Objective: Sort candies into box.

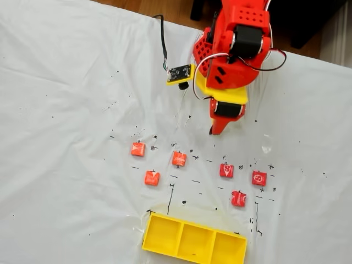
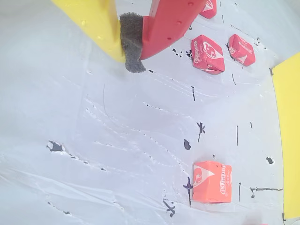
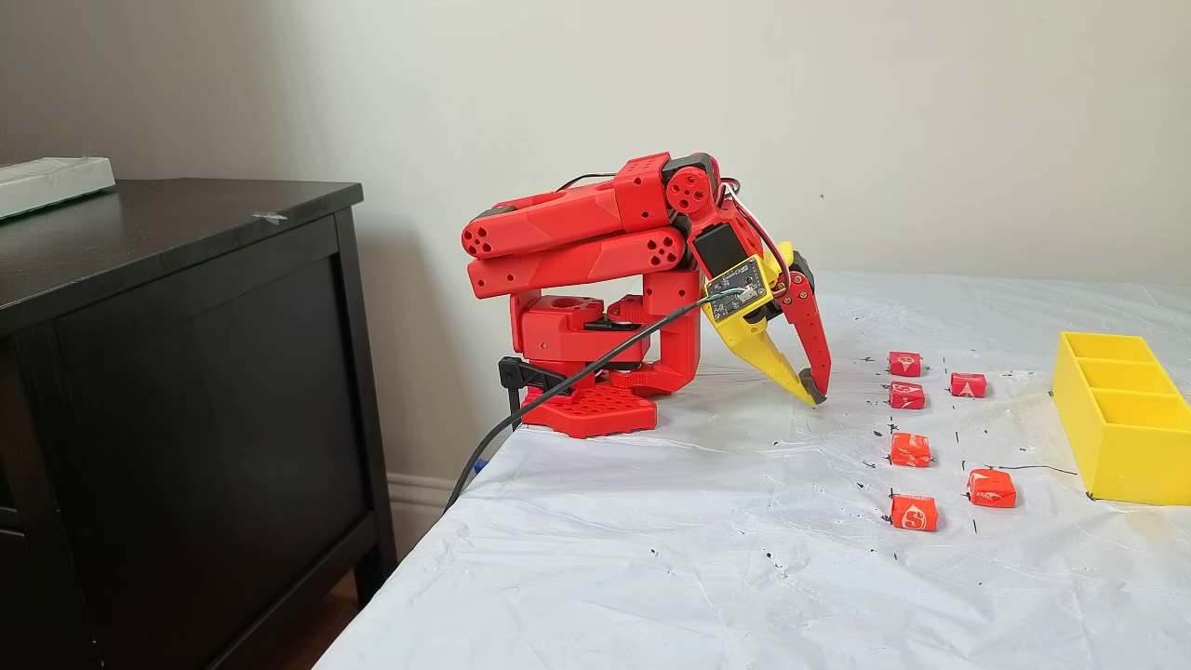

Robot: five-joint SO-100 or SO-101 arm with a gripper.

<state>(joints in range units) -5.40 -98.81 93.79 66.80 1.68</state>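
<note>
Three orange-red candies (image 1: pixel 138 149) (image 1: pixel 179 159) (image 1: pixel 152 177) lie left of three deeper red candies (image 1: pixel 226 170) (image 1: pixel 259 178) (image 1: pixel 238 198) on the white sheet. The yellow three-compartment box (image 1: pixel 193 242) sits at the near edge, empty. My gripper (image 1: pixel 212 131) is shut on nothing, its tip low over the sheet, just behind the candy rows. In the wrist view the gripper (image 2: pixel 133 61) shows a grey pad between its yellow and red fingers, red candies (image 2: pixel 207 54) ahead and one orange candy (image 2: pixel 212 182) below. From the side, the gripper (image 3: pixel 812 395) points down short of the candies (image 3: pixel 906 395) and the box (image 3: pixel 1121 419).
A small circuit board on a yellow plate (image 1: pixel 180 72) with a black cable rides beside the red arm (image 1: pixel 236 49). Black ink marks dot the sheet. A dark dresser (image 3: pixel 186 372) stands beyond the table's left edge in a fixed view.
</note>
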